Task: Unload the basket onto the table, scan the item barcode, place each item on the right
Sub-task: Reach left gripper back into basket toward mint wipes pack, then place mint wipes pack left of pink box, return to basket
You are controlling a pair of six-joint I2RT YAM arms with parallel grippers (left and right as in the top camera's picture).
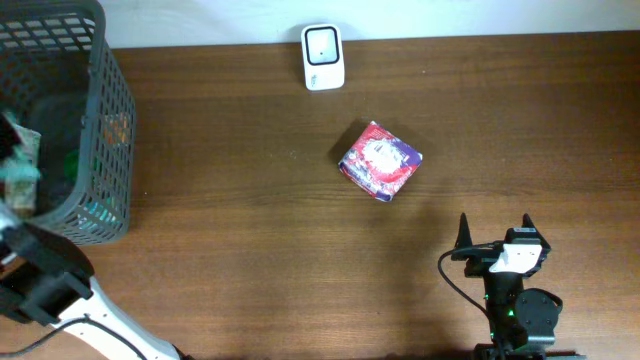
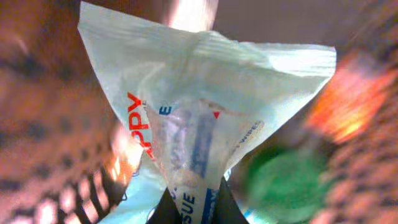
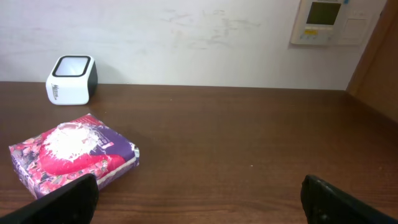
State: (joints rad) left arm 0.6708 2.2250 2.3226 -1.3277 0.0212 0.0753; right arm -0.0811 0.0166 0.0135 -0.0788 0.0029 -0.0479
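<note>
My left pincer [image 2: 191,205] is squeezed shut on a tissue pack [image 2: 199,118]. It pinches the bottom end of the pack, and the thin wrap fans out above my two dark fingers [image 2: 163,213]. The wrap is pale, with some red letters and some blue letters on it. I cannot read whole words.

The tissue pack is down inside the grey basket [image 1: 110,120], which stands at the far left of the surface [image 1: 250,260]. Around the pack the basket's mesh looks blurry. A round green thing [image 2: 286,183] is just beside the pack, and I cannot tell what it is. From above, the pack shows as a pale shape by the basket's left side. My left arm [image 1: 60,285] reaches to the basket from the near left corner.

My right pincer [image 1: 495,235] is wide open and holds nothing. It is at the near right of the surface. Its two black fingers [image 3: 68,199] show in the bottom corners of its own camera.

The white scanner [image 1: 322,57] stands at the far edge of the surface, near the middle. A red and purple pack [image 1: 380,160] lies flat on the surface between the scanner and my right pincer. It is nearer the scanner and turned at a slant. It is well apart from both my pincers.
</note>
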